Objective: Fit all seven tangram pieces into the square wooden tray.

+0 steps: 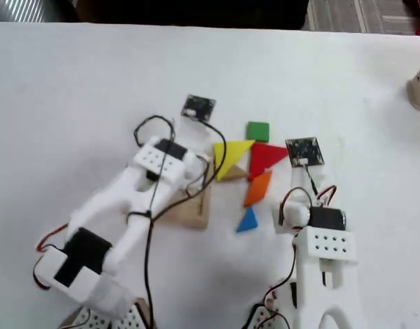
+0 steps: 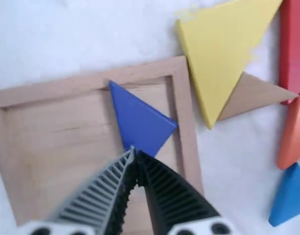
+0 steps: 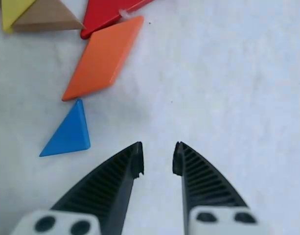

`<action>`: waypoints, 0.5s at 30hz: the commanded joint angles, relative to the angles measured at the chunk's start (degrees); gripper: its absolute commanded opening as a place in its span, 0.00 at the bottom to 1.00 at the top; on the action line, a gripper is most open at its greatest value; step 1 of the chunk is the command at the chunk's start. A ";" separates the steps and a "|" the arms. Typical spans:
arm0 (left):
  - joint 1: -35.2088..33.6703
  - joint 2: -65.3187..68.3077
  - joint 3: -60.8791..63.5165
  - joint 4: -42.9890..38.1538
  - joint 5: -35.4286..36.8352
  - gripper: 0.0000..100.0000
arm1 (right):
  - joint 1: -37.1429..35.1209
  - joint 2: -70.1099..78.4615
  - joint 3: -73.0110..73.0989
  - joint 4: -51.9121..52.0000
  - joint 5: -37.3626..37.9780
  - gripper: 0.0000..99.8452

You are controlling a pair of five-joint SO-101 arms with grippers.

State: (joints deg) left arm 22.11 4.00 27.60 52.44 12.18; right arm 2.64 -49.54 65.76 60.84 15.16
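Bright even light, soft faint shadows

arms: white shells | motors: black | cables: black, red | jaws: dark, ribbed

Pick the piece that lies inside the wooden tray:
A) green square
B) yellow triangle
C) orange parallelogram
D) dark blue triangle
D: in the left wrist view, the dark blue triangle lies within the rim of the wooden tray.

wooden tray: dark blue triangle lying inside | six other pieces: outside, beside tray
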 commanded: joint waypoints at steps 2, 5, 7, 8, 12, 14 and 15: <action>5.93 -3.65 2.46 -4.84 0.70 0.02 | 0.48 -1.36 -0.18 -1.19 1.05 0.10; 7.87 -3.47 2.64 -4.66 0.62 0.02 | 0.48 -1.36 -0.18 -1.19 1.05 0.10; 8.04 -2.95 2.64 -4.66 0.62 0.02 | 0.48 -1.36 -0.09 -1.19 1.05 0.10; 7.87 -2.59 2.64 -4.92 0.62 0.02 | 0.48 -1.36 -0.09 -1.19 1.05 0.10; 7.69 0.22 2.11 -6.86 0.62 0.02 | 0.48 -1.36 -0.09 -1.19 1.05 0.10; 7.60 2.24 2.11 -9.85 0.62 0.02 | 0.48 -1.36 -0.09 -1.19 1.05 0.10; 7.16 2.77 1.93 -10.81 0.79 0.02 | 0.48 -1.36 -0.09 -1.19 1.05 0.10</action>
State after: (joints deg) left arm 29.23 5.32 30.51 46.29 12.09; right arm 2.73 -49.54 66.02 60.84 15.16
